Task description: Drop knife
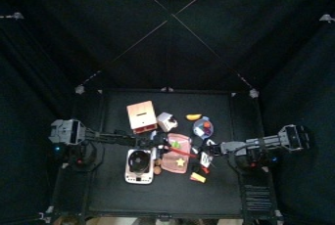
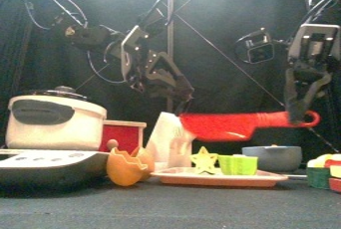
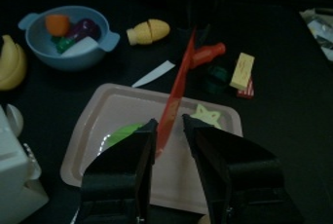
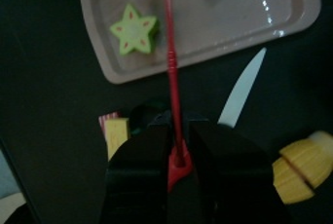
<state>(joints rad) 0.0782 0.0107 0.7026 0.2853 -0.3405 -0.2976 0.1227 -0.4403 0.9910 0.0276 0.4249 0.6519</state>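
The red knife [image 2: 233, 125] is hanging level in the air above the pink tray [image 3: 115, 121], well clear of the surface. The right fingers [image 4: 140, 158] are gripping it by the handle end. The left fingers [image 3: 130, 162] are standing open on either side of the blade's far end, apparently not pinching it.

The main risk is sitting directly underneath. The blade is hovering over the tray and the star-shaped fruit slice [image 4: 134, 28], so if the right fingers are letting go here, the knife is likely landing on the tray, knocking the slice off or bouncing out.

The open left fingers are a second worry. They are bracketing the blade, so a falling knife may be catching on one of them and tipping end-first instead of dropping flat.

The height is adding to that. A drop from this far up is probably sending the knife skidding toward the white blade-shaped piece [image 3: 154, 72] or the blue bowl [image 3: 72, 51] nearby.

With only one end gripped, the blade may also be sagging or twisting in the grip as the arm moves.
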